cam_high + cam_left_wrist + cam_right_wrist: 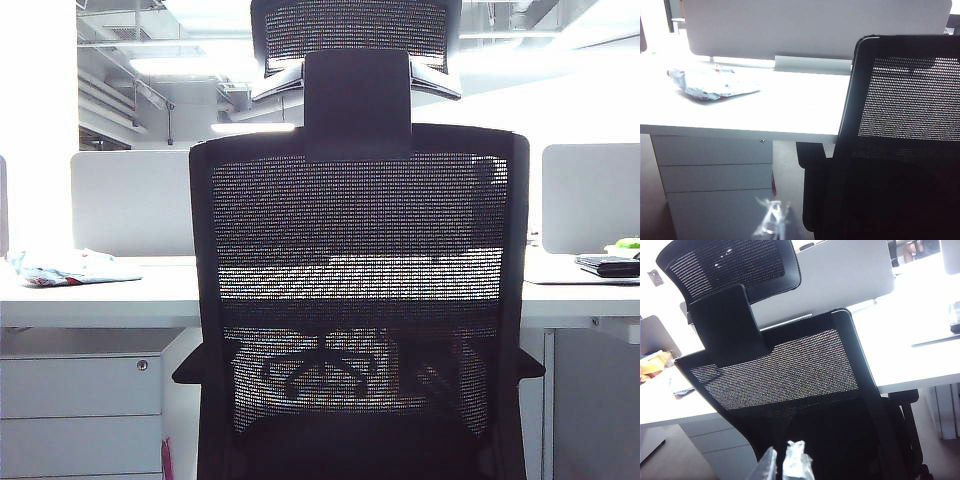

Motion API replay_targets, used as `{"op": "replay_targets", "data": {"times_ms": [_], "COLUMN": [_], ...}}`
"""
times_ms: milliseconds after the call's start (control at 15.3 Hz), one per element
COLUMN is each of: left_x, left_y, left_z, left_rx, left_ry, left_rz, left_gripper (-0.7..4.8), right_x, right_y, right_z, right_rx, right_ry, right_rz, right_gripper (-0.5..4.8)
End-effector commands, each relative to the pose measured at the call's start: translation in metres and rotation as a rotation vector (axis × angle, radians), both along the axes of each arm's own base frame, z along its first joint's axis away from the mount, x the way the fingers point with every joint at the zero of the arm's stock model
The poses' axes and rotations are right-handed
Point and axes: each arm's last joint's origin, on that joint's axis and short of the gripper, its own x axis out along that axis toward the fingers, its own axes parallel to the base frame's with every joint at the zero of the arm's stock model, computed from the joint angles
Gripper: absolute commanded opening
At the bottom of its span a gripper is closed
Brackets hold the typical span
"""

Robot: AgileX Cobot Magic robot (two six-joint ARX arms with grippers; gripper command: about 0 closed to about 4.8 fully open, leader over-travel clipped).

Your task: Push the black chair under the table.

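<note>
From the exterior camera I see the large black office chair with a see-through mesh backrest [360, 290] filling the middle of the view, its back toward me, the solid black plate and mesh headrest rising above it. It stands in front of the long white desk with a thin flat top [100, 290], whose edge runs behind the backrest on both sides; through the mesh I can make out the desk edge and a star-shaped chair base below it. How far the seat reaches beneath the top I cannot tell.

A crumpled white and red packet [65, 268] lies on the desk to the left, above a pale grey drawer cabinet with a round lock [80, 400]. Grey upright divider panels [130, 200] stand along the far side. A dark flat object [608, 264] sits at the right end.

Neither gripper shows in the exterior view. On the left wrist camera, the left gripper [771, 220] appears as pale blurred fingertips close together, beside the chair's backrest [900, 150] and short of it. On the right wrist camera, the right gripper [785, 462] shows two pale fingertips with a narrow gap, just behind the backrest [790, 375]; whether they touch it I cannot tell.
</note>
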Motion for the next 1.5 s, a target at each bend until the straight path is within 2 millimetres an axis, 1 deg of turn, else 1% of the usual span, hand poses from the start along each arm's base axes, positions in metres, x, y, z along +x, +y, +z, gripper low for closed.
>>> {"op": "replay_targets", "data": {"times_ms": [65,262,327,458,523,654,785,851,1178,1309,1505], "left_x": [0.0,0.0,0.0,0.0,0.0,0.0,0.0,0.0,0.0,0.0,0.0], "left_y": [0.0,0.0,0.0,0.0,0.0,0.0,0.0,0.0,0.0,0.0,0.0], "left_z": [0.001,0.001,0.001,0.001,0.001,0.001,0.001,0.001,0.001,0.001,0.001], "left_rx": [0.0,0.0,0.0,0.0,0.0,0.0,0.0,0.0,0.0,0.0,0.0], "left_ry": [-0.01,-0.01,-0.01,-0.01,-0.01,-0.01,-0.01,-0.01,-0.01,-0.01,-0.01], "left_rz": [0.0,0.0,0.0,0.0,0.0,0.0,0.0,-0.001,0.0,0.0,0.0], "left_gripper": [-0.05,-0.05,-0.05,-0.05,-0.05,-0.05,-0.05,-0.05,-0.05,-0.05,-0.05], "right_x": [-0.001,-0.001,-0.001,0.002,0.006,0.014,0.022,0.028,0.039,0.041,0.042], "right_y": [0.0,0.0,0.0,0.0,0.0,-0.004,-0.013,-0.019,-0.015,-0.015,-0.014], "right_z": [0.003,0.002,0.001,-0.008,-0.015,-0.032,-0.054,-0.069,-0.098,-0.104,-0.1], "right_rx": [0.0,-0.016,-0.088,-0.17,-0.23,-0.285,-0.272,-0.263,-0.273,-0.266,-0.265], "right_ry": [-0.019,-0.019,-0.017,0.013,0.024,0.075,0.157,0.178,0.165,0.144,0.087], "right_rz": [0.0,-0.001,-0.005,-0.011,-0.032,-0.108,-0.224,-0.28,-0.229,-0.195,-0.191], "right_gripper": [0.31,0.32,0.32,0.31,0.32,0.32,0.32,0.32,0.32,0.31,0.32]}}
